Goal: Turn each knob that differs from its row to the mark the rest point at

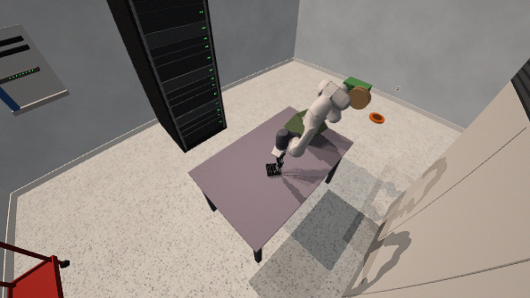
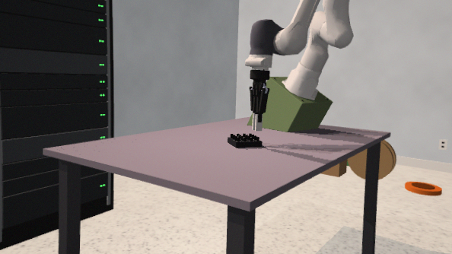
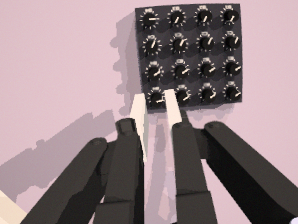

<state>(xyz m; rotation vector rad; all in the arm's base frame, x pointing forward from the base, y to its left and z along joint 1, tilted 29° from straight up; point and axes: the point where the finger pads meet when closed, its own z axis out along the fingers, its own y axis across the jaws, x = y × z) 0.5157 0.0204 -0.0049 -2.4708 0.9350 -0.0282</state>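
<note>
knob box on the mauve table, below the claw

Printed names on the knob box: too small to read. Red cart: cut off by the top view's edge.
</note>
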